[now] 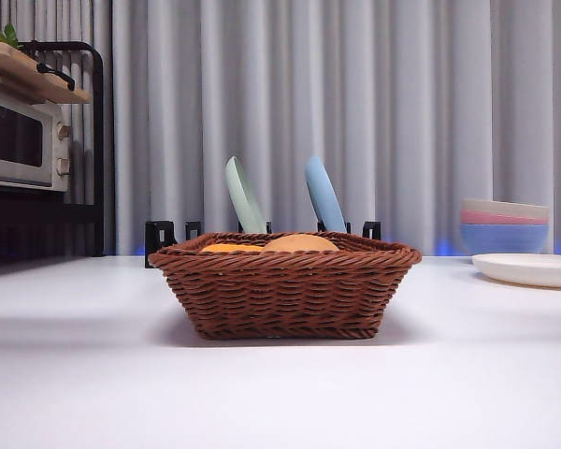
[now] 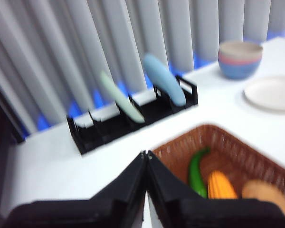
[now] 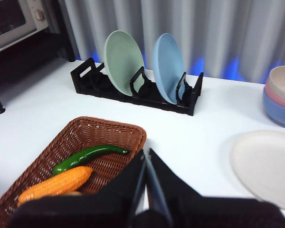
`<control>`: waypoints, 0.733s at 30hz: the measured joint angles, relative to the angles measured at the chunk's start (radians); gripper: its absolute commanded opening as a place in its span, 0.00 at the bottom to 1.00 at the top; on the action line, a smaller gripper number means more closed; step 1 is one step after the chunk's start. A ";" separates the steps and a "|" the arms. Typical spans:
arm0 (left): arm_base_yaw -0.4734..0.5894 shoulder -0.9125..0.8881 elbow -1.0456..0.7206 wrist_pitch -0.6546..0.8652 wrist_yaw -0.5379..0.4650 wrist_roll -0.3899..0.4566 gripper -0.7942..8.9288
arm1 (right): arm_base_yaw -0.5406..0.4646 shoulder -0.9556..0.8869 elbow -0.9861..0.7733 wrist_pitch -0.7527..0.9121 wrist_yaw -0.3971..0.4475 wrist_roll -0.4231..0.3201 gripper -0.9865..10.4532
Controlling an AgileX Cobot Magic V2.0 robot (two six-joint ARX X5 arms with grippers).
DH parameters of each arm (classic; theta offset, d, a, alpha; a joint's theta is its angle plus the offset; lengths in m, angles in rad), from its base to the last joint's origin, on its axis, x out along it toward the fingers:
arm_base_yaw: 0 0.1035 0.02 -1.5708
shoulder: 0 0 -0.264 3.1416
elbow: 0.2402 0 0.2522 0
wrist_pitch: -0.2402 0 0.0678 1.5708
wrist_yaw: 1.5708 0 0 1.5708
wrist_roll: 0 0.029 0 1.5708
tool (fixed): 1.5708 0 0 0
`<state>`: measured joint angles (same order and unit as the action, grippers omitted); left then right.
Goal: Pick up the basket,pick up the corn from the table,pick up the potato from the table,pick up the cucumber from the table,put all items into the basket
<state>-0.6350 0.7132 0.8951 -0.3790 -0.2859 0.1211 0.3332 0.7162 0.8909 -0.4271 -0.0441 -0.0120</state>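
Corn (image 3: 54,184), cucumber (image 3: 88,157), potato (image 2: 266,194) in basket (image 1: 285,290); grippers clear

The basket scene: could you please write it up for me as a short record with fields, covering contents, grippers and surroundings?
basket: on the white table, upright, not held
corn: lying inside the basket
cucumber: inside the basket, beside the corn
potato: inside the basket, next to the corn
left gripper: raised, short of the basket, jaws shut, holding nothing
right gripper: raised, short of the basket, jaws shut, holding nothing
plate rack: behind the basket, holds a green plate and a blue plate
stacked bowls: at the side, behind a white plate
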 measured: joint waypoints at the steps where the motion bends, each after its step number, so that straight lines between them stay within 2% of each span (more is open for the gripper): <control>1: 0.000 -0.042 -0.054 0.001 0.000 -0.005 0.07 | 0.002 -0.032 -0.051 0.030 0.011 0.000 0.08; 4: 0.000 -0.158 -0.185 -0.002 0.000 -0.040 0.07 | 0.008 -0.113 -0.176 0.050 0.044 0.007 0.08; 7: 0.000 -0.245 -0.256 -0.007 0.000 -0.083 0.07 | 0.008 -0.146 -0.230 0.000 0.049 0.026 0.08; 13: 0.000 -0.266 -0.248 -0.010 -0.019 -0.133 0.08 | 0.008 -0.142 -0.231 -0.014 0.092 0.080 0.09; 22: 0.000 -0.262 -0.248 -0.066 -0.023 -0.141 0.08 | 0.008 -0.140 -0.231 -0.015 0.126 0.095 0.09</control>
<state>-0.6350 0.4511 0.6468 -0.4446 -0.3084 -0.0196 0.3408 0.5766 0.6601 -0.4419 0.0814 0.0826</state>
